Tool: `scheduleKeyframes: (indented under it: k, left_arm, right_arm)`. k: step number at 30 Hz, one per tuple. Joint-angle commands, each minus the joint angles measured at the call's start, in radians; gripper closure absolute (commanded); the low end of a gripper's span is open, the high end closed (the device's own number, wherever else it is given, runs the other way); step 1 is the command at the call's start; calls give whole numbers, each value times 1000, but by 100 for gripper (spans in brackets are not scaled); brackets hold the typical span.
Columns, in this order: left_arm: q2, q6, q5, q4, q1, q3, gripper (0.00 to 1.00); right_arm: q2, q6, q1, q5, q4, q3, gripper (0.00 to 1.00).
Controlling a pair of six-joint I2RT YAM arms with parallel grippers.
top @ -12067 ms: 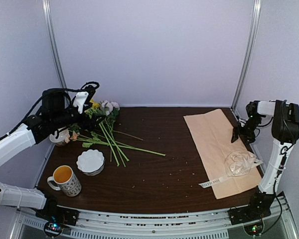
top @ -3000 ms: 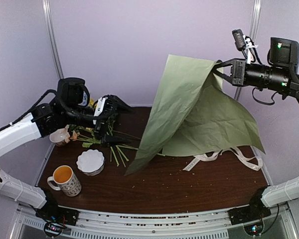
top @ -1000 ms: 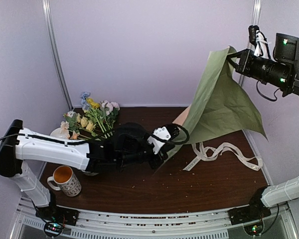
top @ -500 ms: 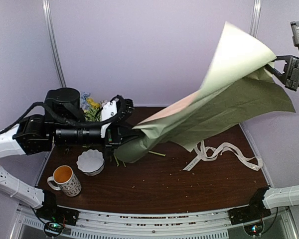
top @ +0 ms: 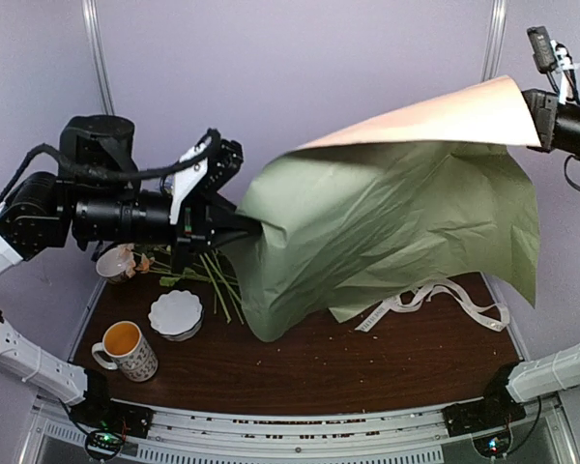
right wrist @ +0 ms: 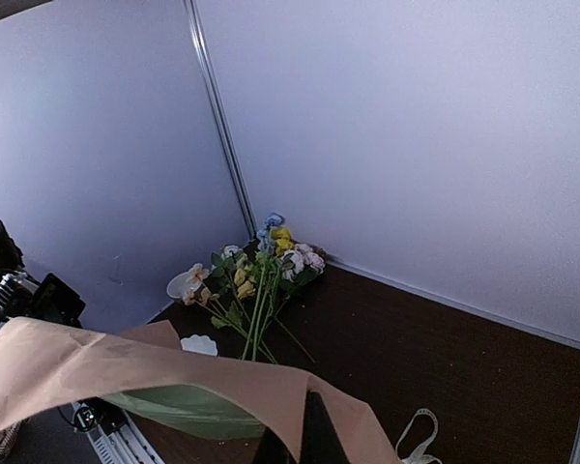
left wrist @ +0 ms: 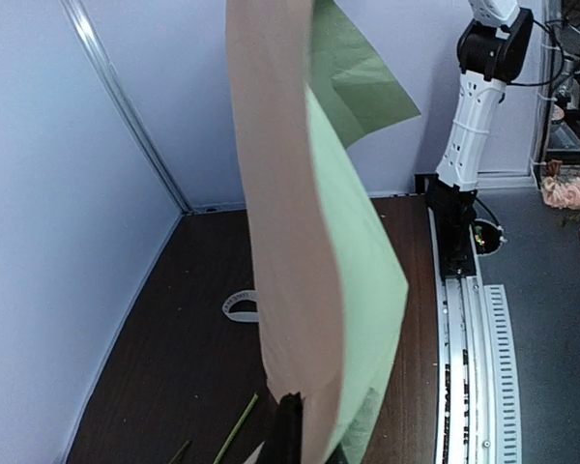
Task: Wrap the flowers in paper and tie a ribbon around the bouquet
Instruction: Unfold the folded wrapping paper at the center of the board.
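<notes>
Paper (top: 387,222) hangs stretched in the air between the left claw (top: 242,230) and the right claw (top: 534,116), both closed on its edges. Flowers (top: 217,280) lie just below the left claw, the ribbon (top: 445,295) under the sheet's right part. Between them the dark table (top: 367,372) probably gives room to lay the sheet down.

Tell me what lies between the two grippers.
The paper alone: it hangs stretched in the air from the left gripper to the right gripper, each shut on an edge. The top view shows it.
</notes>
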Motion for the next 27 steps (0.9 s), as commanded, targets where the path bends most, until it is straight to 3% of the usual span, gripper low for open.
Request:
scheduleKeyframes:
  k: [1,10,15,17,18,20,23,27]
  left_arm:
    - [62,-50,39,-120,145,133,100]
    - [334,-96,184,-278,434,346,100]
    - [498,-101,220,-309,582,468,100]
    - [571,-117,231,-309,629,501,100]
    - [608,-118,219,-313,646,514,100]
    - [672,-106,198,-329,672,533,100]
    - [751,-95,196,-336,707,533,100]
    - [811,-74,170,-333,730,520,100]
  right_arm:
    - [149,-15,-28,92,-37,134,100]
    - [386,-40,-215,128,128,45,100]
    - [553,-44,-251,155,276,32,99]
    - [640,-23,-276,134,293,43,82]
    - [682,-1,-295,120,284,59,67]
    - [740,43,-333,104,258,80,49]
    - [726,77,-382,112,284,3,33]
    - [602,79,-417,171,353,-263,14]
